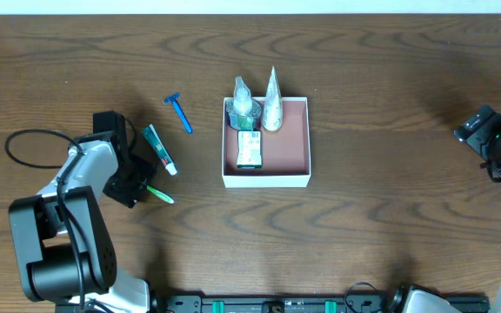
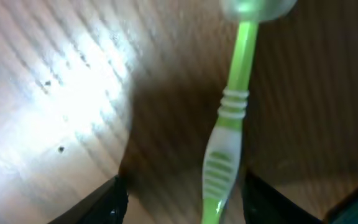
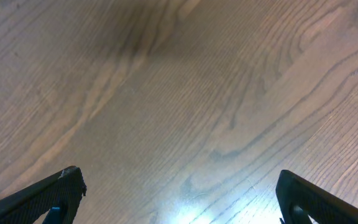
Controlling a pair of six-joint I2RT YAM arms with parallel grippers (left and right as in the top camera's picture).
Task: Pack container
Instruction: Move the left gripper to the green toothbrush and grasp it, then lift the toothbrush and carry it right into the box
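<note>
The container (image 1: 265, 180) is a shallow square box with white walls and a reddish-brown inside, at mid-table. It holds two clear bottles (image 1: 243, 106) (image 1: 272, 106) and a green-and-white packet (image 1: 250, 149). A green toothbrush (image 1: 160, 194) lies on the table to its left. My left gripper (image 1: 137, 186) is down at the toothbrush. In the left wrist view its fingers (image 2: 182, 196) are open, with the toothbrush handle (image 2: 225, 149) between them, close to the right finger. My right gripper (image 1: 479, 129) is open and empty over bare wood (image 3: 179, 193) at the far right.
A green-and-white toothpaste tube (image 1: 159, 149) and a blue razor (image 1: 179, 112) lie on the table between my left arm and the container. A black cable (image 1: 24, 143) loops at the far left.
</note>
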